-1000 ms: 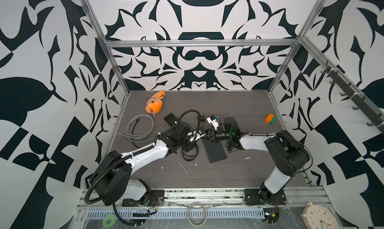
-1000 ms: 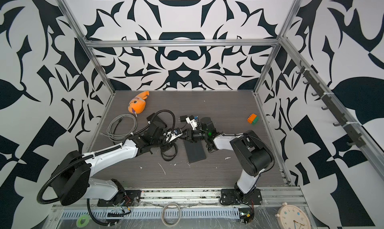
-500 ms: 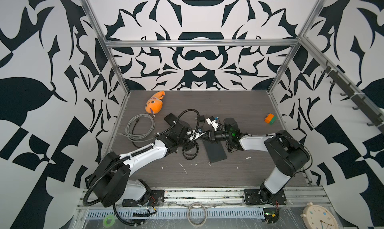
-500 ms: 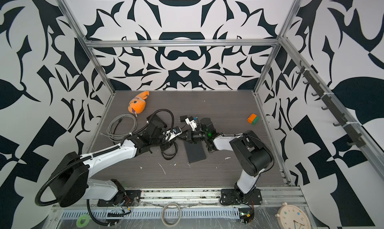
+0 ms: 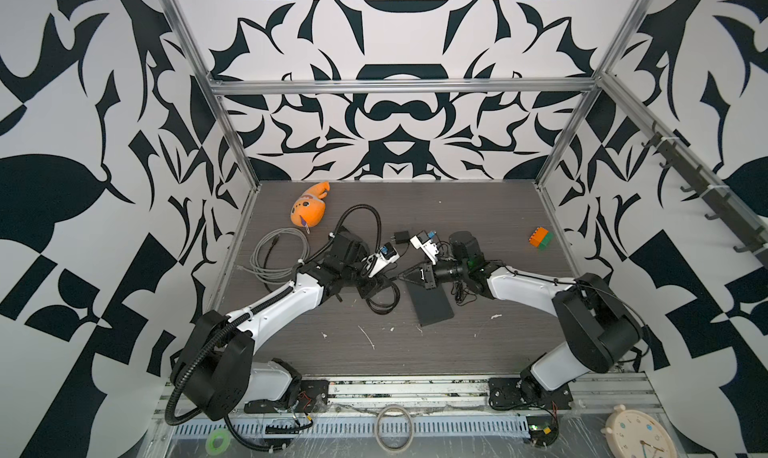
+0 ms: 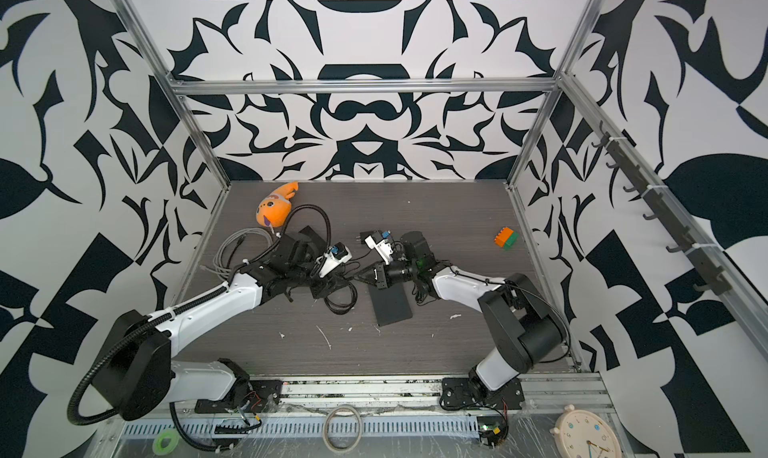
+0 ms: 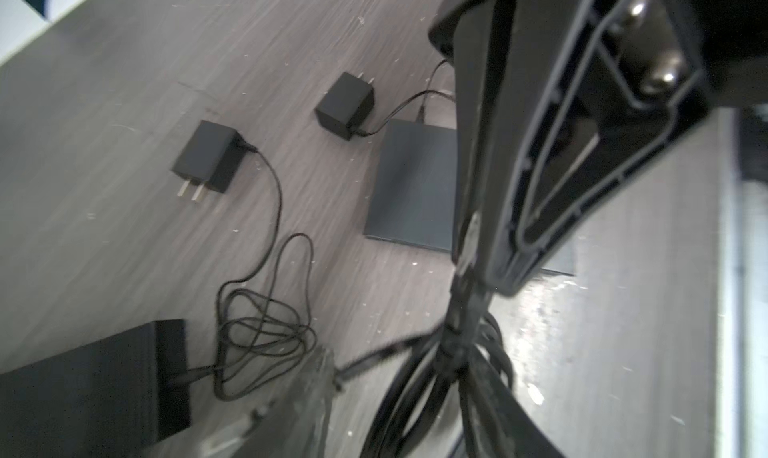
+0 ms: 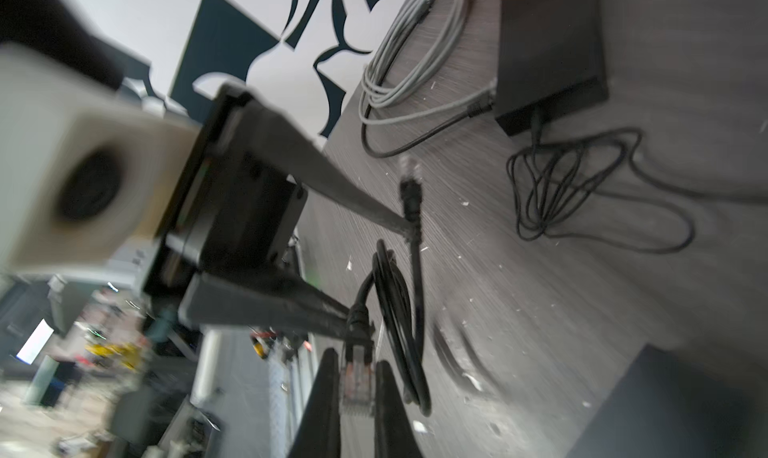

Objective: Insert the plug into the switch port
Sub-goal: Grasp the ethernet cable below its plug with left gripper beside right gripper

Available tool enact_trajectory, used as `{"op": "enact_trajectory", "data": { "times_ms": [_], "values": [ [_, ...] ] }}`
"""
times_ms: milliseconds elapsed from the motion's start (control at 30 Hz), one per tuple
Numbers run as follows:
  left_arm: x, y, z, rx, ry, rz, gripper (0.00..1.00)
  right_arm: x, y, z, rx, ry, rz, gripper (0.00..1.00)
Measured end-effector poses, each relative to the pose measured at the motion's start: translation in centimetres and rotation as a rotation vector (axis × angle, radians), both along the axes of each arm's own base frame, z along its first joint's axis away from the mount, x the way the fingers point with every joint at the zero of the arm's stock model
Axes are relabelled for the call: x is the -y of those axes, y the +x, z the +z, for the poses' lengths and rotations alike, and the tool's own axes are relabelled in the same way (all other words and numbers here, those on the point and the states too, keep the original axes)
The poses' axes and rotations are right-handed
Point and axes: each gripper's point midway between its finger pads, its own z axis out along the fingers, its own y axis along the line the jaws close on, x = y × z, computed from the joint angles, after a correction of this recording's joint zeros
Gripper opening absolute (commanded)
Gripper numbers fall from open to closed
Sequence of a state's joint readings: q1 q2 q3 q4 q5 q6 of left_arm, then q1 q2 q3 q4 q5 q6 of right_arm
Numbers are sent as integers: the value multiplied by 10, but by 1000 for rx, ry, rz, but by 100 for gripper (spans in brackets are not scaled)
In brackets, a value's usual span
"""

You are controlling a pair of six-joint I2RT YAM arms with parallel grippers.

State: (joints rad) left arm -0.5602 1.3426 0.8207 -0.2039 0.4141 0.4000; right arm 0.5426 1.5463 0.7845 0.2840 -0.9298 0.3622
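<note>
The right gripper [image 8: 357,362] is clamped on the clear plastic plug [image 8: 356,387] at one end of a thin black cable [image 8: 417,277]; the plug is pinched between its two black fingers [image 8: 326,398]. In both top views this gripper [image 5: 402,275] [image 6: 360,278] is well above the dark grey wood-grain tabletop [image 5: 457,344], over the far edge of a flat black switch box [image 5: 430,304] that lies there. The plug does not touch the box. The left gripper [image 8: 382,275] faces it from just beside. Its fingers stand apart, and the black cable passes at their tips. The rest of the cable hangs in a loose bundle [image 5: 382,302] above the tabletop between the two arms. Further to the left there is a coiled grey cable [image 5: 282,254] and an orange plush fish [image 5: 309,211]. An orange and green block [image 5: 541,238] lies well apart on the right.
</note>
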Motion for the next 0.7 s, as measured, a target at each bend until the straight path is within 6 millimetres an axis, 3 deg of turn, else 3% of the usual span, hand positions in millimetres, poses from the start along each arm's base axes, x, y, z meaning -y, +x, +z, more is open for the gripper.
{"op": "enact_trajectory", "data": {
  "times_ms": [133,267,433,700],
  "values": [
    [4,1,21,-68,-78,-55,58,7,5,10,171,-23,40,0],
    [11,-1,33,-107,-110,-102,59,15,8,1,235,-47,67,0],
    [15,-15,36,-164,-147,-153,59,16,7,-3,277,-43,103,0],
    [19,-20,31,-223,-163,-182,58,11,0,14,326,17,160,0]
  ]
}}
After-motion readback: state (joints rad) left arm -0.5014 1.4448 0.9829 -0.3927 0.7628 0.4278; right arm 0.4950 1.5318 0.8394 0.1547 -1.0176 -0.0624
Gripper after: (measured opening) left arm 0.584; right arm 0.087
